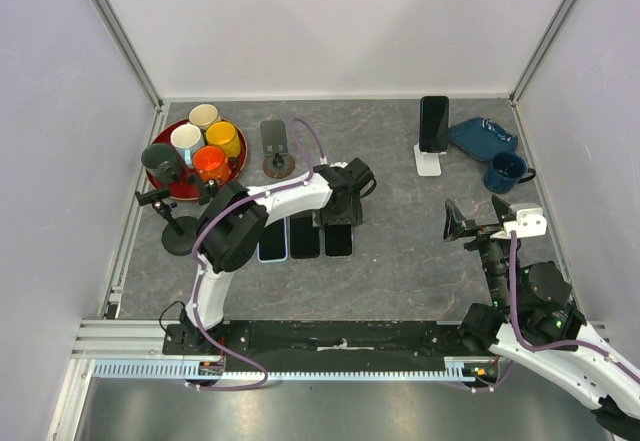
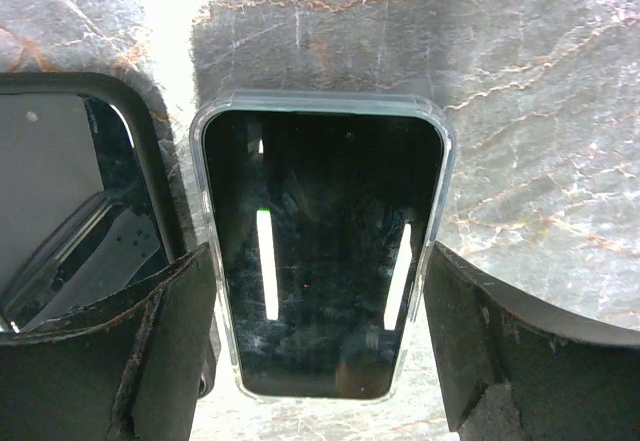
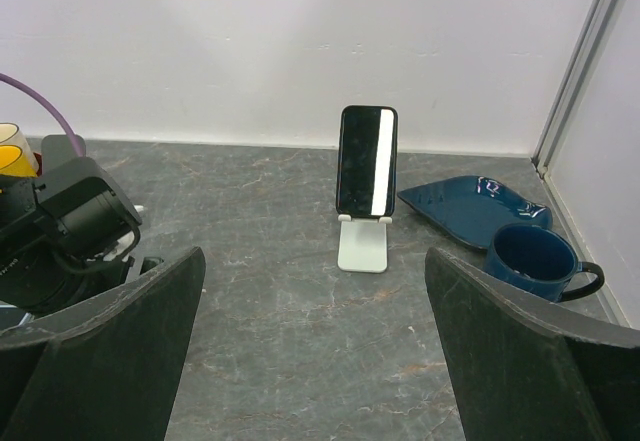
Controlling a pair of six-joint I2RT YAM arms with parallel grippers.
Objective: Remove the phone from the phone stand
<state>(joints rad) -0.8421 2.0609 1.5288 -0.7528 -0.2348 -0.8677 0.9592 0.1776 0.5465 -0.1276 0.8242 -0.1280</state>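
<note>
Over at the far right, the phone [image 3: 367,161] rests upright on its stand [image 3: 363,248]. Right claw [image 3: 312,296], spread wide, faces it from well apart: approach step. Next: advance, grip the phone's edges, lift.

Grey marbled table [image 1: 400,251] carries three flat phones [image 1: 305,236], phone stand [image 1: 429,161], plate [image 1: 482,138], mug [image 1: 506,172].

Three phones [image 1: 304,236] lying flat, six cups [image 1: 223,138], one tray [image 1: 242,164], one plate [image 1: 482,137].

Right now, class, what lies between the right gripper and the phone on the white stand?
Only bare table: the right wrist view shows nothing between the open right gripper and the phone on its white stand; the blue mug sits aside.
</note>
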